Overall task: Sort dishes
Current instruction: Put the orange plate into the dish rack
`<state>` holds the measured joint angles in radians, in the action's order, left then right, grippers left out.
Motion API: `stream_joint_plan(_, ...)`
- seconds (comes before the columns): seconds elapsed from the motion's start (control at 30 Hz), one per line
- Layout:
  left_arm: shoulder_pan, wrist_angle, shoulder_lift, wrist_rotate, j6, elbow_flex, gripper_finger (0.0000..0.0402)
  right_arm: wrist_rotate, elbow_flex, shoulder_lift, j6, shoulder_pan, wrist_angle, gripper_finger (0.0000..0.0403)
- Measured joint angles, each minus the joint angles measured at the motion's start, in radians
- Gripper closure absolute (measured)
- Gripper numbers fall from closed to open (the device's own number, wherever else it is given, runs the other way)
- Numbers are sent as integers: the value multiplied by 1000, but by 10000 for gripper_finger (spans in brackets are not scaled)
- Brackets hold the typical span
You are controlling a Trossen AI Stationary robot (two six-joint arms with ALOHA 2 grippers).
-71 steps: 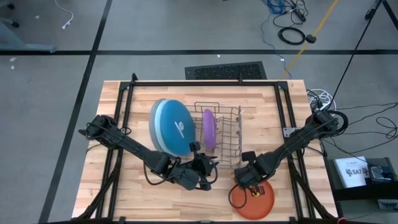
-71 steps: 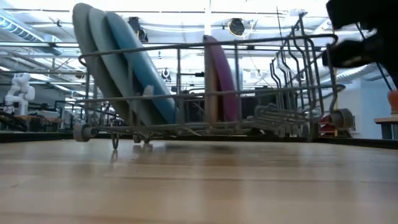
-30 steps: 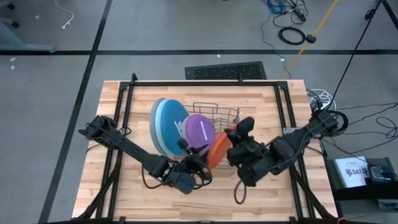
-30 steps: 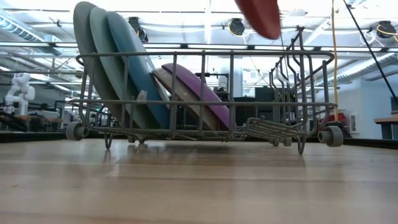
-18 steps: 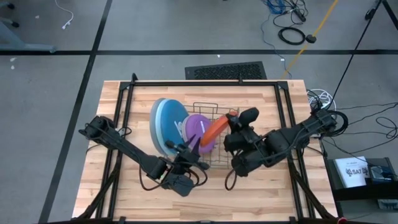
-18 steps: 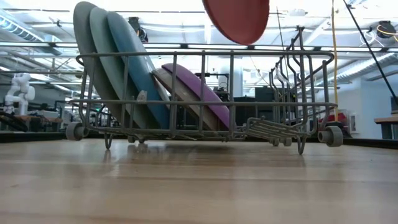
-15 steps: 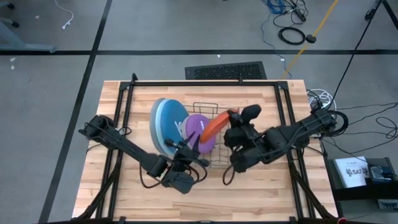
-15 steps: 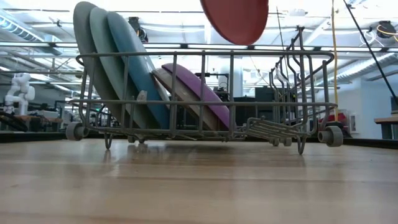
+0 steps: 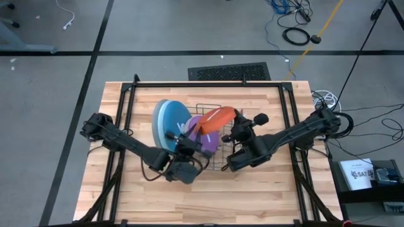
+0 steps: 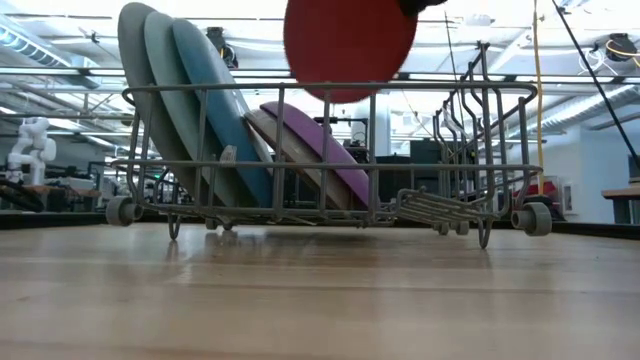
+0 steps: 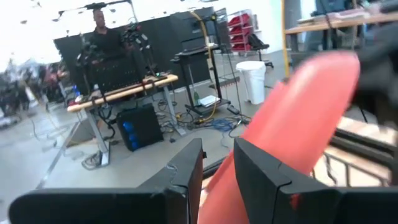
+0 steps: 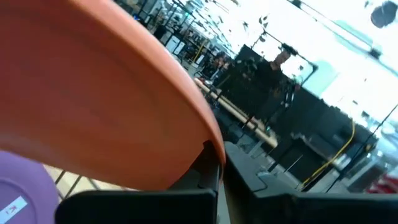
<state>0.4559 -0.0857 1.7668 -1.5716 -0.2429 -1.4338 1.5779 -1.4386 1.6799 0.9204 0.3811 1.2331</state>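
The grey wire dish rack (image 10: 450,205) holds three large round plastic plates upright at one end (light blue (image 10: 131,70), grey (image 10: 160,75), darker blue (image 10: 215,90)), then a small beige-grey plate (image 10: 285,140) and a small purple plate (image 10: 325,140) leaning. The right gripper (image 9: 236,129) is clamped on a round orange-red plastic plate (image 10: 345,45) above the rack. The left gripper (image 9: 183,140) hovers over the rack, fingers (image 11: 261,180) slightly apart at the edge of the orange-red plate.

Bright overhead light; both wrist views are motion-blurred, and ceiling glare washes out the low view's background.
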Motion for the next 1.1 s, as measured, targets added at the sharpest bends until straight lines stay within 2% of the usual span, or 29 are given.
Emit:
stream_joint_plan(0.1,-24,2,0,16,-38,0,306,-6,66,1,69,-2,-33,402)
stream_joint_plan(0.3,-51,0,-73,87,26,0,308,-3,78,-7,118,6,-15,402)
stream_joint_plan(0.47,-36,19,-185,96,166,0,311,-3,77,-27,113,6,-6,402)
stream_joint_plan(0.6,3,26,-257,218,274,-1,311,-5,77,-30,111,4,-3,402)
stream_joint_plan(0.7,38,14,-268,323,274,-1,311,-5,77,-30,127,4,-1,402)
stream_joint_plan(0.8,79,-18,-271,433,187,-1,311,-6,77,-31,169,5,-2,402)
stream_joint_plan(0.9,96,-104,-265,516,-17,3,311,-6,77,-35,190,6,-2,402)
stream_joint_plan(1.0,96,-92,-244,522,-176,68,311,-8,77,-43,196,6,-3,402)
stream_joint_plan(1.1,101,11,-233,525,-241,157,311,-8,77,-56,188,6,3,402)
